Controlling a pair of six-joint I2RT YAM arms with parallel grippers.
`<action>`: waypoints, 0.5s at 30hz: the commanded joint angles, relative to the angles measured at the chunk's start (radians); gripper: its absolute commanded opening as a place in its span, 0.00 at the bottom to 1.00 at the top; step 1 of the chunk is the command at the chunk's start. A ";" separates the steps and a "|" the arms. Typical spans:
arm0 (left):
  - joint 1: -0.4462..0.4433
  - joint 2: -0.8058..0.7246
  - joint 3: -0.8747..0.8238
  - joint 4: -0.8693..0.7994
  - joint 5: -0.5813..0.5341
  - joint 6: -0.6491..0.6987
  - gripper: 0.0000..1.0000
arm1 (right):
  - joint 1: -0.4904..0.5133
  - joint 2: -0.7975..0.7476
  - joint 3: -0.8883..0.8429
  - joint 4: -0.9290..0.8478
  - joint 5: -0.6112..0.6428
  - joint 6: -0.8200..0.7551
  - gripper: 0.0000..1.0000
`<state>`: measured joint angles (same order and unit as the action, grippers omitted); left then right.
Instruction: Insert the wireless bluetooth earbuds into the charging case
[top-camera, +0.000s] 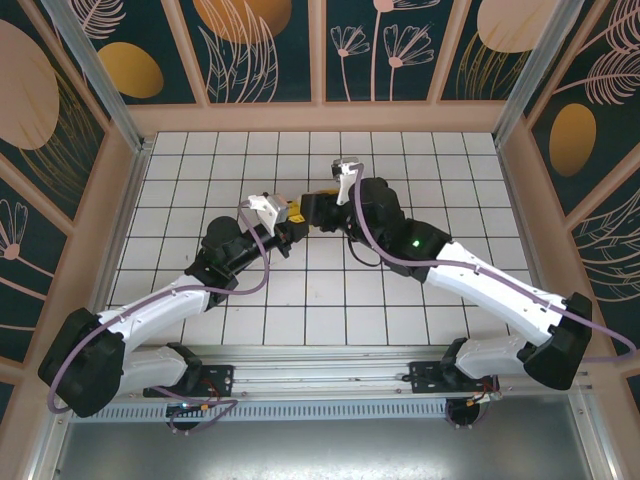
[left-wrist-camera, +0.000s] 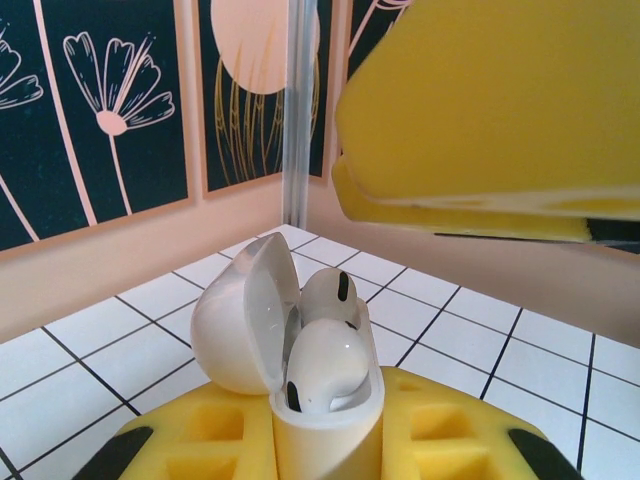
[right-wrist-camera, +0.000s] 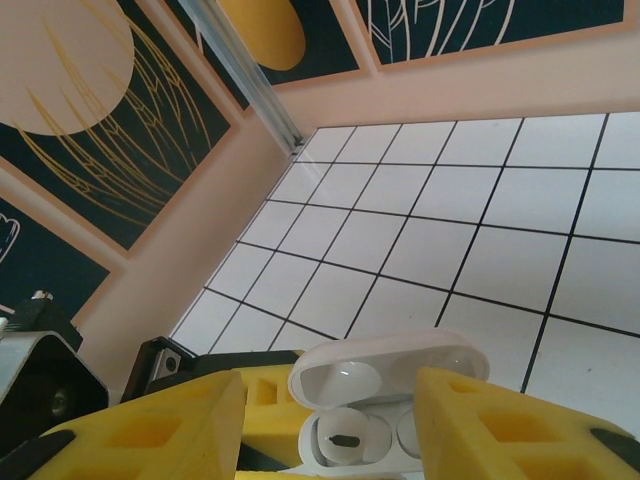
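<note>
We see left hand (left-wrist-camera: 325, 415) closed on charging case (left-wrist-camera: 335, 450). Case stands upright between its yellow fingers (left-wrist-camera: 200, 435), lid (left-wrist-camera: 235, 325) swung open toward hand's left. Two white earbuds (left-wrist-camera: 325, 365) sit in case, just above fingers. We see right hand (right-wrist-camera: 335, 430) open, jaws spread either side of case. It hovers close above left hand, over tiled surface (right-wrist-camera: 480, 230).

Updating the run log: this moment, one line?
left gripper: shut on charging case; lid: open; earbuds: two white, in case; right gripper: open, off case
</note>
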<state>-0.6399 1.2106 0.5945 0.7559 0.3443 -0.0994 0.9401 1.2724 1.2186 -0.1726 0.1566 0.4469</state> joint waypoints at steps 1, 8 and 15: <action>0.000 -0.021 -0.002 0.040 0.018 -0.013 0.00 | -0.008 0.015 0.037 -0.055 -0.012 0.015 0.48; 0.000 -0.025 0.014 -0.001 0.042 0.005 0.00 | -0.062 0.014 0.103 -0.119 -0.094 0.009 0.45; -0.001 -0.015 0.056 -0.060 0.148 0.022 0.00 | -0.233 0.032 0.119 -0.175 -0.381 0.000 0.46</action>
<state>-0.6399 1.2060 0.6064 0.7040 0.4213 -0.0948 0.7338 1.2911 1.3094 -0.3008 -0.0799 0.4507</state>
